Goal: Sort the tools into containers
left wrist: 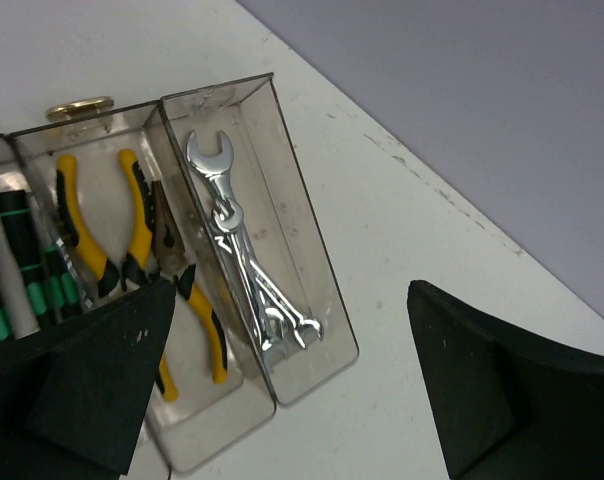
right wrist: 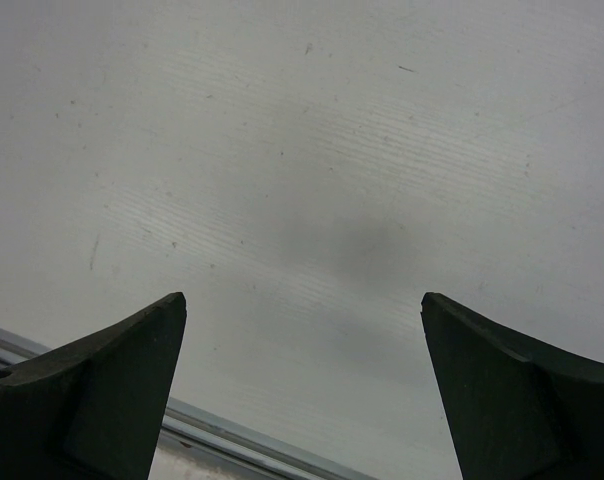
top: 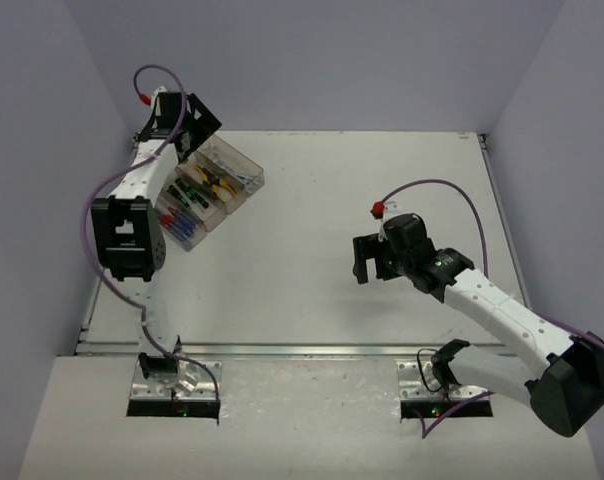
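The containers (top: 210, 192), a row of joined clear bins, stand at the table's far left. In the left wrist view the end bin (left wrist: 317, 290) holds silver wrenches (left wrist: 244, 262). The bin beside it holds yellow-black pliers (left wrist: 134, 232), and green-black screwdrivers (left wrist: 17, 272) show at the left edge. Blue and red handles (top: 178, 224) fill the nearest bin. My left gripper (top: 195, 132) (left wrist: 290, 295) hangs open above the wrench bin, holding nothing. Over bare table at mid right, my right gripper (top: 366, 260) (right wrist: 302, 300) is open and empty.
The back wall rises close behind the containers and the left wall beside them. A metal rail (right wrist: 232, 440) marks the table's near edge under the right gripper. Purple cables (top: 437, 185) loop off both arms. White table surface (top: 312, 200) lies between the arms.
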